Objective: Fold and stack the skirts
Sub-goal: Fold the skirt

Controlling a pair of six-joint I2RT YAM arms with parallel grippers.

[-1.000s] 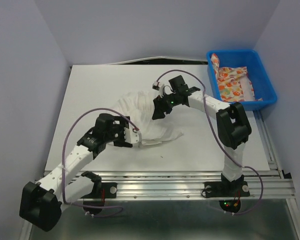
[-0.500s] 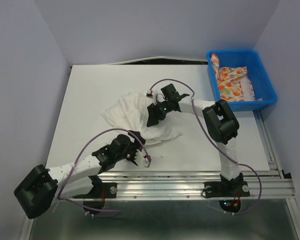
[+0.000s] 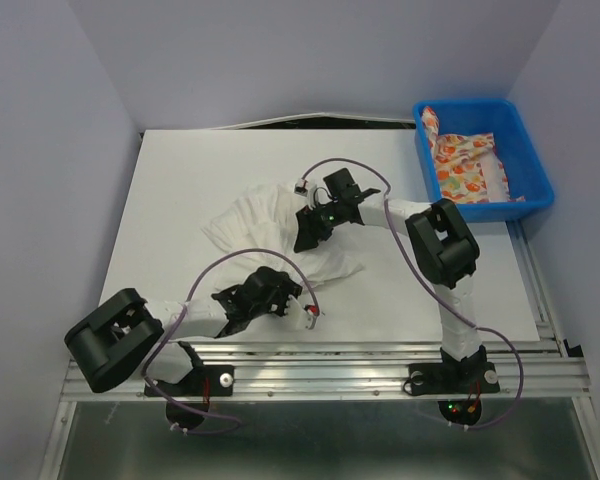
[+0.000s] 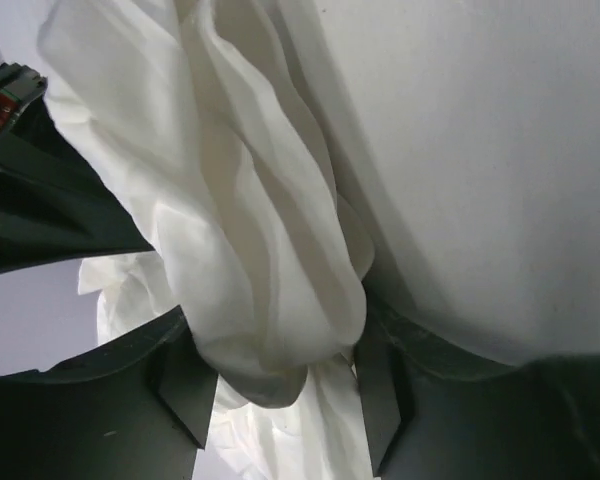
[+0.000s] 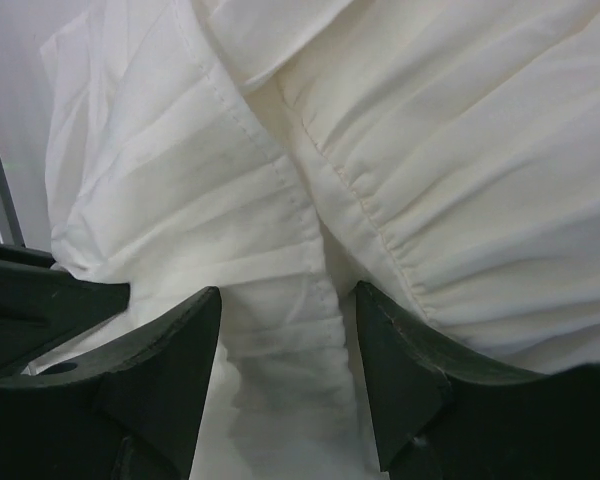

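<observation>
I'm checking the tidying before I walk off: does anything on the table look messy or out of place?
The white skirt lies crumpled in a heap in the middle of the table, not flat or folded. The printed skirt sits rumpled in the blue bin, one end riding up its wall.

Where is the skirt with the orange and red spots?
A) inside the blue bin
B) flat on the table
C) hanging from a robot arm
A: the printed skirt lies inside the blue bin; only the white skirt is out on the table.
</observation>
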